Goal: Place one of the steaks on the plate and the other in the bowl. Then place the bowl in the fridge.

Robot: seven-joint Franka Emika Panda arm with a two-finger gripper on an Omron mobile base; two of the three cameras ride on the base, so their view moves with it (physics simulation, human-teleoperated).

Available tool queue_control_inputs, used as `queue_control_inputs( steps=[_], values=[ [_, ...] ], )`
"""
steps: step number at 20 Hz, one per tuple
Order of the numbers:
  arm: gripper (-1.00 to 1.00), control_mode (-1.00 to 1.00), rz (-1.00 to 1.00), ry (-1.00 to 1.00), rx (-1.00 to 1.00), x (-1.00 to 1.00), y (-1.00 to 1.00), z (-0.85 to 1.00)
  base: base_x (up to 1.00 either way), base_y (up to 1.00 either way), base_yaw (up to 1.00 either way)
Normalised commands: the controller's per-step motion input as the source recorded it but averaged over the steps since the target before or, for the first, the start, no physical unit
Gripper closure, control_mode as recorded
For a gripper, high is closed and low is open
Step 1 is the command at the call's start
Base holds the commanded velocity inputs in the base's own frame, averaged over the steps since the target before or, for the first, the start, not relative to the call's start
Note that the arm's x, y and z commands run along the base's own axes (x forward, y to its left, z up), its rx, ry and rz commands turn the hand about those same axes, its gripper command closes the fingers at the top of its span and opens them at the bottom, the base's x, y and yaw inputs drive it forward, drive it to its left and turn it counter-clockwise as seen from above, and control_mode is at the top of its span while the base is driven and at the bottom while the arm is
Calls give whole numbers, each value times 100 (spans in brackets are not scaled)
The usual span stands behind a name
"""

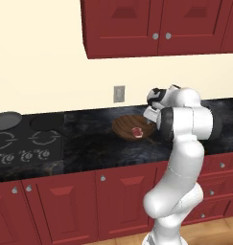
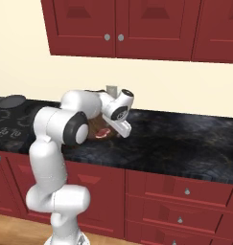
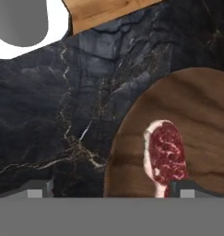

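Red marbled steak [image 3: 165,156] with pale fat edge, in brown wooden bowl [image 3: 201,106], pincer [image 3: 111,189] spread wide

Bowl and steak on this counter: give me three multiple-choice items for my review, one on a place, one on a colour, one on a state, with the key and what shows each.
1. Where does the visible steak lie?
A. on the stovetop
B. inside the bowl
C. on the bare counter

2. What colour are the cabinets above the counter?
A. white
B. grey
C. dark red

3. How does the end effector stand?
A. open and holding nothing
B. shut on the steak
C. shut on the bowl's rim

Key:
1 B: in the hand view the red marbled slab rests on the bowl's brown wood.
2 C: both base views show dark red doors with small round knobs.
3 A: the two fingertips stand far apart at the bottom of the hand view, with nothing between them.
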Motion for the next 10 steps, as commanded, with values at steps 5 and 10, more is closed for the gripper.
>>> queue_control_inputs(
  steps=[5, 10],
  values=[
    [-100, -100, -1, 6, 0, 51, -4, -11, 0, 0, 0],
    [-100, -100, 1, 0, 0, 0, 2, -33, 0, 0, 0]
  ],
)
